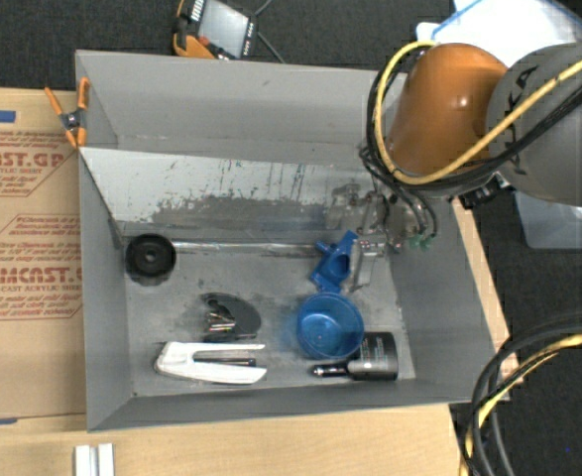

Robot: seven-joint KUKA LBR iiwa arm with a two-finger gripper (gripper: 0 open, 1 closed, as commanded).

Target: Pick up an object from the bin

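Though part-hidden by gripper (pixel 365 256), small blue obj (pixel 328 266), shape unclear.

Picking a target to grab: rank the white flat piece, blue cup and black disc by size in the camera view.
1-2. white flat piece and blue cup: too alike to rank, one longer, one wider.
3. black disc: smallest.
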